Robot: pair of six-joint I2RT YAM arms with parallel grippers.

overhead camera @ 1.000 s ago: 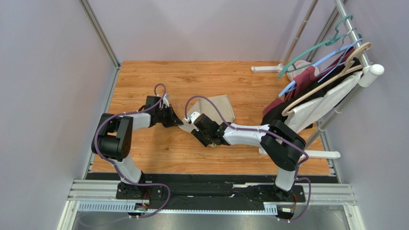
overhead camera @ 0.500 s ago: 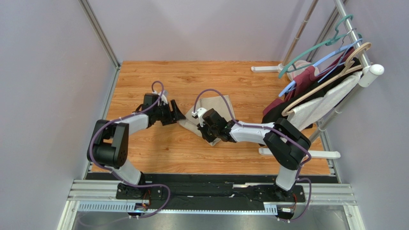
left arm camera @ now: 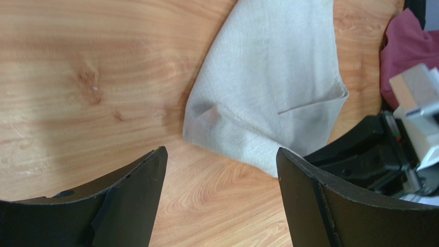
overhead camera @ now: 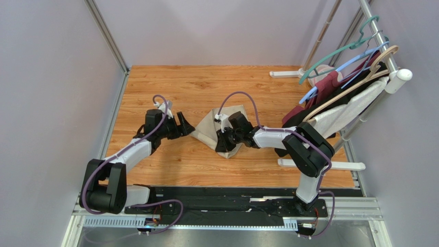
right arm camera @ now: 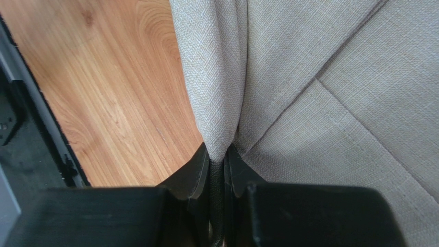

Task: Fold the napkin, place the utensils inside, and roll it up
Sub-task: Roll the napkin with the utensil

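The beige napkin (overhead camera: 212, 128) lies bunched and partly folded on the wooden table, its left corner pointing at my left gripper (overhead camera: 184, 125). That gripper stands open just left of the cloth, touching nothing; in the left wrist view the napkin (left arm camera: 268, 87) lies beyond the left gripper (left arm camera: 221, 152), with bare wood between the fingers. My right gripper (overhead camera: 224, 145) is shut on a pinched fold at the napkin's near edge. The right wrist view shows the right gripper (right arm camera: 219, 157) clamping the cloth (right arm camera: 314, 77). The utensils are out of view.
A clothes rack (overhead camera: 378, 38) with hangers and maroon, black and white garments (overhead camera: 337, 110) stands at the right. Its white foot (overhead camera: 330, 165) lies on the table near my right arm. Grey walls close in the left and back sides.
My left gripper has opened and risen. My right gripper has shut on the napkin's near edge and pulled the cloth into a bunched fold.
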